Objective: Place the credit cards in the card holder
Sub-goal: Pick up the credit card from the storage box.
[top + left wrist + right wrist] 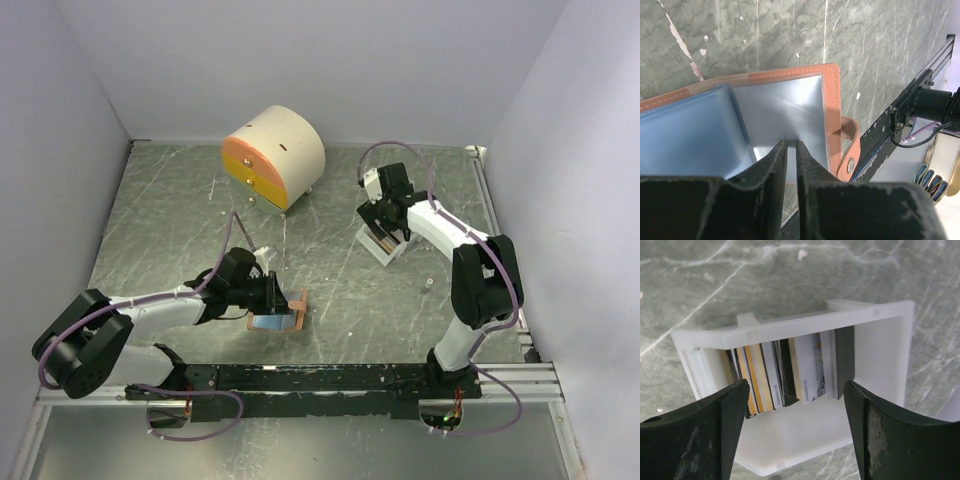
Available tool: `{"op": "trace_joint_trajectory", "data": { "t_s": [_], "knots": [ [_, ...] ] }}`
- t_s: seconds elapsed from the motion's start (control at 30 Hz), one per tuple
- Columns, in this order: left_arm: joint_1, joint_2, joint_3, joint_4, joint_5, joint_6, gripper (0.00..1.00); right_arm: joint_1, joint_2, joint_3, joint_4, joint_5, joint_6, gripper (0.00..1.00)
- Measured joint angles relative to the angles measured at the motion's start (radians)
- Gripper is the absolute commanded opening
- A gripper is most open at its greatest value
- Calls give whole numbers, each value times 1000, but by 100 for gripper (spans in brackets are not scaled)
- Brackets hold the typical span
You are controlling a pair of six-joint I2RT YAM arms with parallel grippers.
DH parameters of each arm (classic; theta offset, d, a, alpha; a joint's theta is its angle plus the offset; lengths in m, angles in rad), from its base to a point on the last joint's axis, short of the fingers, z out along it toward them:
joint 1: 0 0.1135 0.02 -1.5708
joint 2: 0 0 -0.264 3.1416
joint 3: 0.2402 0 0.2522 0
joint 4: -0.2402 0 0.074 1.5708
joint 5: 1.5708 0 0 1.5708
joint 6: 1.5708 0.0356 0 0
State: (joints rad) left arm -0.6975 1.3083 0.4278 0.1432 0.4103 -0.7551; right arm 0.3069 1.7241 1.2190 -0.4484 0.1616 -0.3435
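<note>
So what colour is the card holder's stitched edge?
Salmon-orange; the card holder shows best in the left wrist view.

Card holder stitched leather-like, glossy lining; tray matt white plastic.

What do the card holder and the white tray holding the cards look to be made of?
Card holder: leather or imitation, tan-orange, matte, with stitched edges; its inner sleeves look like glossy clear plastic. White tray: probably moulded plastic, with smooth, slightly translucent walls.

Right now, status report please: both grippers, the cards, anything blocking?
Left gripper, jaws shut at card holder's clear inner sleeve. Right gripper, jaws open over credit cards standing in white tray, none held. Nothing in the way.
</note>
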Motion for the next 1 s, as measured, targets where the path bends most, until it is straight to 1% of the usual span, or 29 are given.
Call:
{"op": "trace_joint_trajectory", "data": {
  "t_s": [0.1,0.27,0.37,0.5,0.67,0.8,0.9,1.0],
  "knots": [
    [0,0,0,-2,0,0,24,0,-2,-38,12,-39,-56,80],
    [0,3,0,-1,0,-1,24,0,0,-74,20,-51,-107,85],
    [0,13,0,-1,0,-1,23,0,15,-76,35,-42,-123,92],
    [-1,16,0,-1,0,-1,24,3,43,-76,52,-23,-135,93],
    [-3,26,0,6,0,-11,23,29,72,-88,113,76,-157,89],
    [-7,37,0,13,0,-17,23,53,74,-109,165,176,-165,81],
    [-9,39,0,18,0,-21,23,58,72,-116,197,221,-166,73],
    [-13,44,0,26,0,-24,23,57,55,-132,232,246,-166,70]
  ]
}}
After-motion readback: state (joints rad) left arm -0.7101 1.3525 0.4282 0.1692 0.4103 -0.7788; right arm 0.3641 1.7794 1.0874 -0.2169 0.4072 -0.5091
